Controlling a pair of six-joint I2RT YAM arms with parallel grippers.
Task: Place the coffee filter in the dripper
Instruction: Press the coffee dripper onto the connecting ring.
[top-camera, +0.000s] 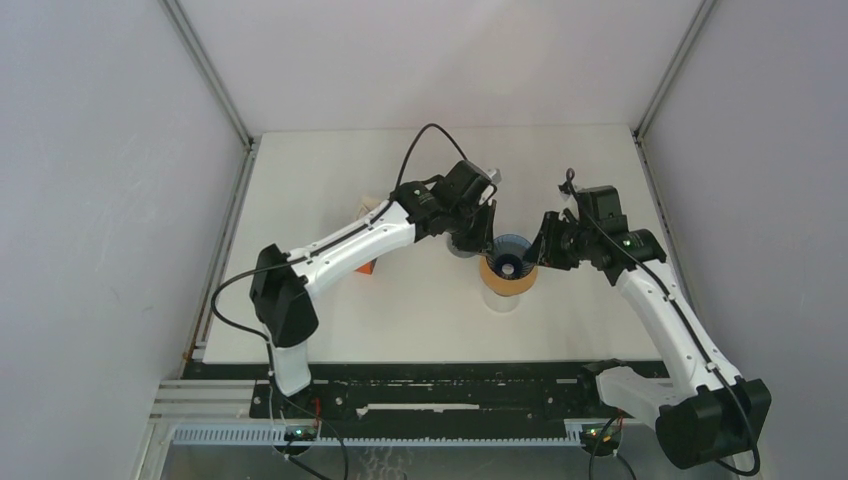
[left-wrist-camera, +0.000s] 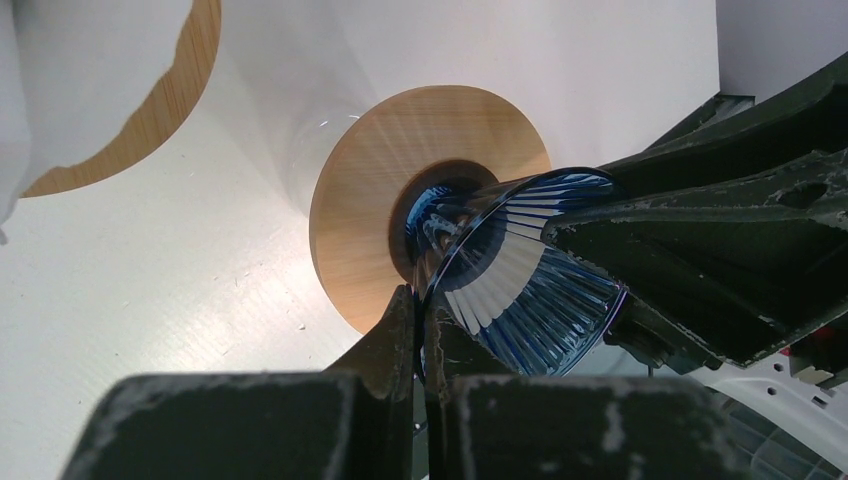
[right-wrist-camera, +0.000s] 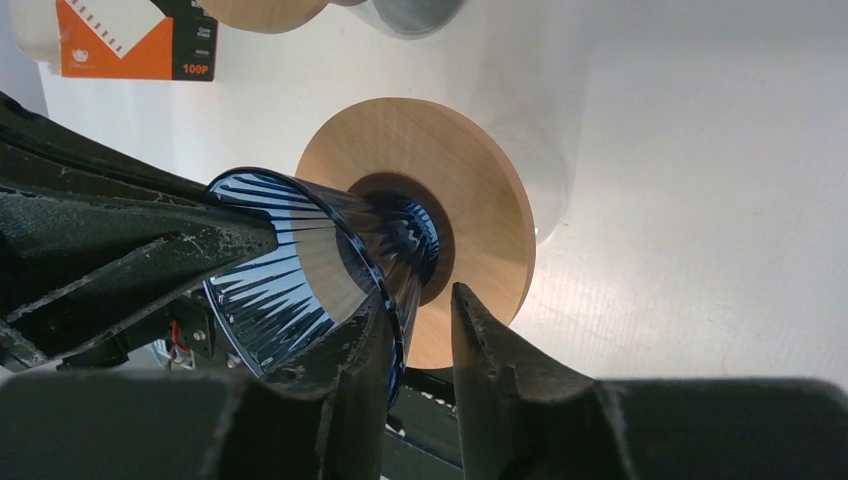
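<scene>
The blue ribbed glass dripper (top-camera: 510, 256) sits in a wooden ring (top-camera: 507, 279) on a clear glass vessel at mid table. My left gripper (top-camera: 487, 235) is shut on the dripper's rim on its left side; in the left wrist view (left-wrist-camera: 422, 300) the jaws pinch the glass wall (left-wrist-camera: 530, 290). My right gripper (top-camera: 545, 245) is open at the dripper's right side; in the right wrist view (right-wrist-camera: 420, 300) one finger is inside the rim (right-wrist-camera: 300, 270) and one outside. White filter paper (left-wrist-camera: 70, 70) lies on a wooden holder at the left, apart from the dripper.
An orange and black filter box (right-wrist-camera: 130, 40) lies left of the dripper, also in the top view (top-camera: 368, 265). A grey cup (right-wrist-camera: 410, 12) stands just left of the dripper. The table edges meet grey walls on both sides.
</scene>
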